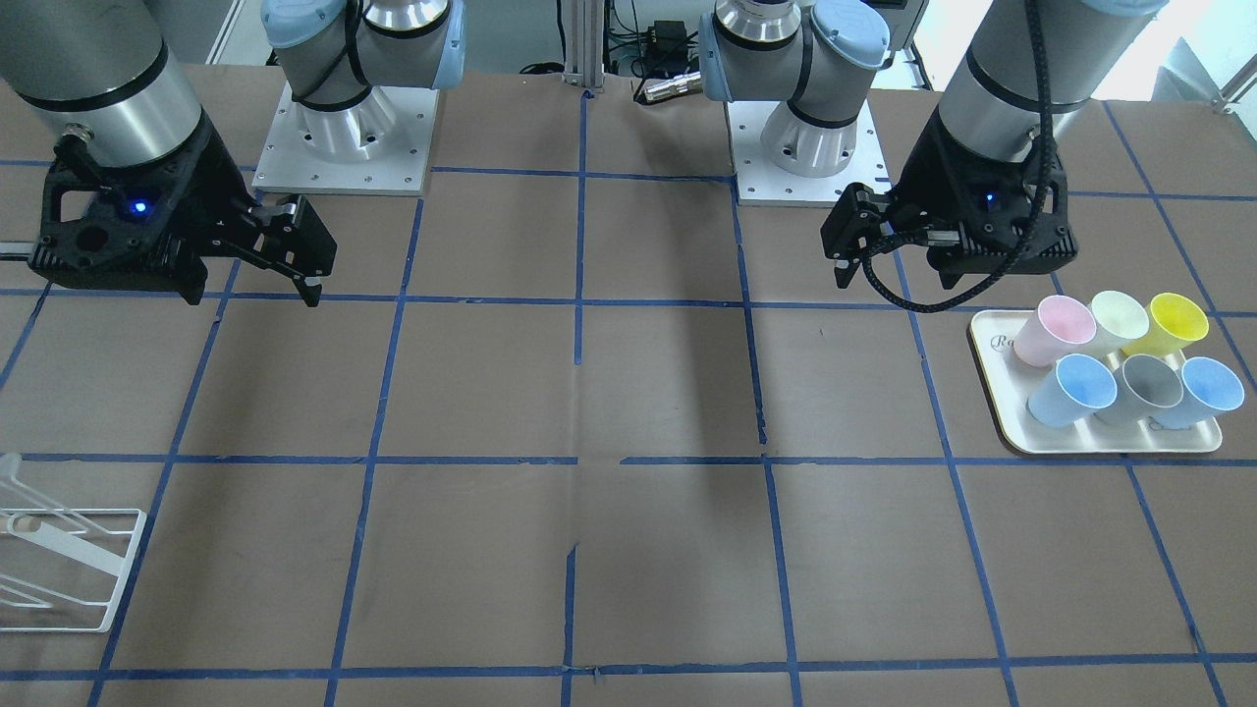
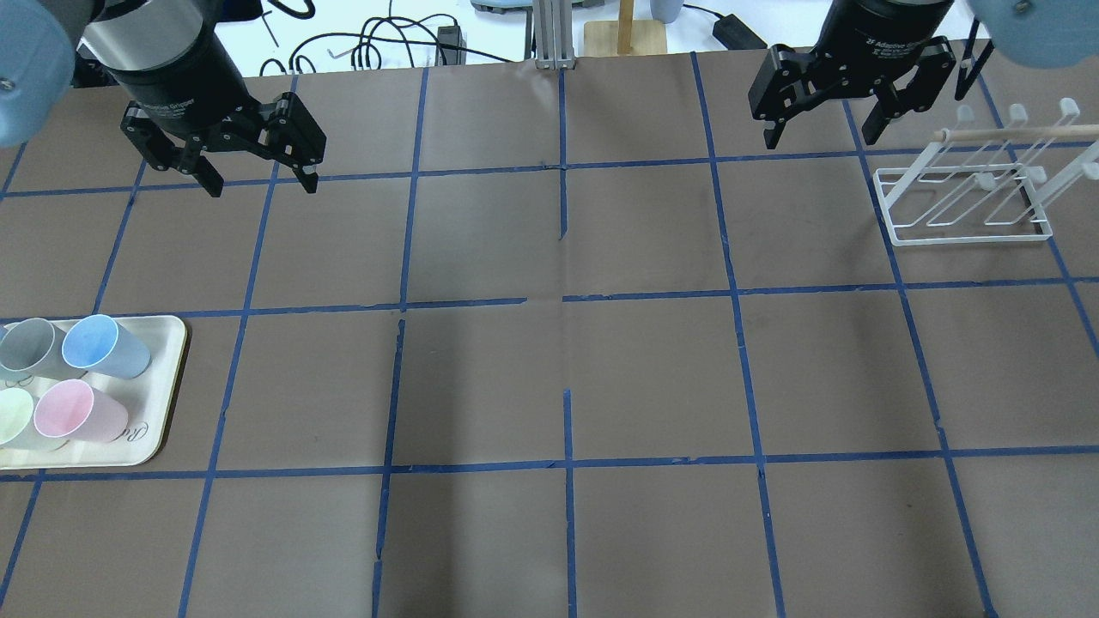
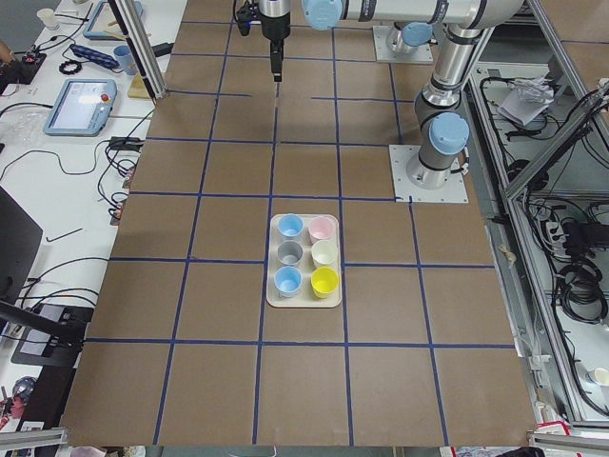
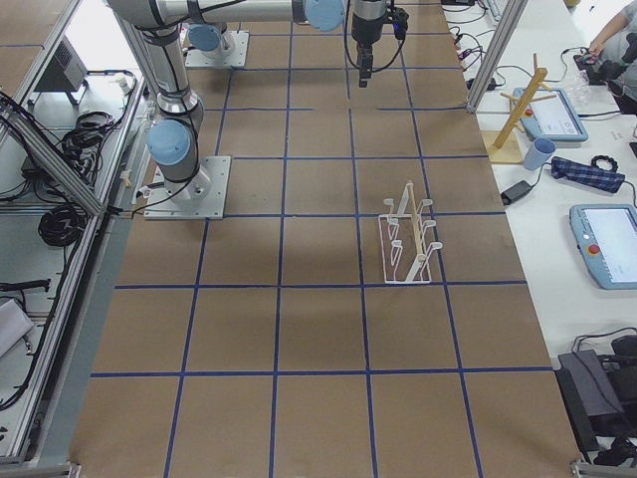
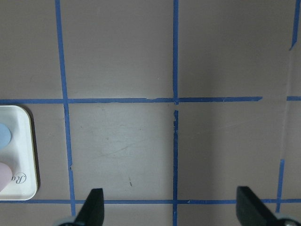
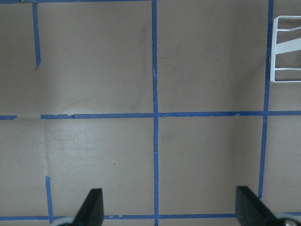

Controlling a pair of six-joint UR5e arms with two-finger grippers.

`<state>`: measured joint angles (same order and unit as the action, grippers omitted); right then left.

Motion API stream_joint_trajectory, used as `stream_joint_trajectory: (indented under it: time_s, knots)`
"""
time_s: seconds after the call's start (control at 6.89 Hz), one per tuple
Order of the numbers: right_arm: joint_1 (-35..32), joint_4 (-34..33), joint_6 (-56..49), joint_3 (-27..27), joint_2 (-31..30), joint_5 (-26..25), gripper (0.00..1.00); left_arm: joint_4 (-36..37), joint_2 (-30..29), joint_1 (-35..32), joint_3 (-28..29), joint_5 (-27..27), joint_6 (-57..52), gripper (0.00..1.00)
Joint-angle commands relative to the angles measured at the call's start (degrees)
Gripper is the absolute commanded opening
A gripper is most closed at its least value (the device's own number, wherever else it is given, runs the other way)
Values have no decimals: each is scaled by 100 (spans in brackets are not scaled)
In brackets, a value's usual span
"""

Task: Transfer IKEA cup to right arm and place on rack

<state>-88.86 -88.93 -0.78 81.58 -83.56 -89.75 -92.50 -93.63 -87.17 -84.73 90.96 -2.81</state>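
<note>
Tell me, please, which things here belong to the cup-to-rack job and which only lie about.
For the job: left gripper, right gripper, rack, blue cup (one of two; which, unclear).
Lying about: tray, pink cup, pale green cup, yellow cup, grey cup.

L gripper [image 1: 852,265] hangs nr tray [image 1: 992,339] w/ 6 cups [image 1: 1149,383]; R gripper [image 1: 304,280] & rack [image 1: 118,560] opposite side.

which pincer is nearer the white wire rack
Right. The right pincer hangs just beside the rack; the left pincer is at the opposite end, by the cream tray.
</note>
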Motion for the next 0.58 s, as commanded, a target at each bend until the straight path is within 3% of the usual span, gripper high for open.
stream_joint_trajectory:
  time_s: [0.0,0.44]
  knots:
    - [-44,8,33,-45,6,1,100,-48,20,-2,-9,79,8,100]
    - [-184,-1,183,-46,15,-25,100,-312,64,7,18,45,0,100]
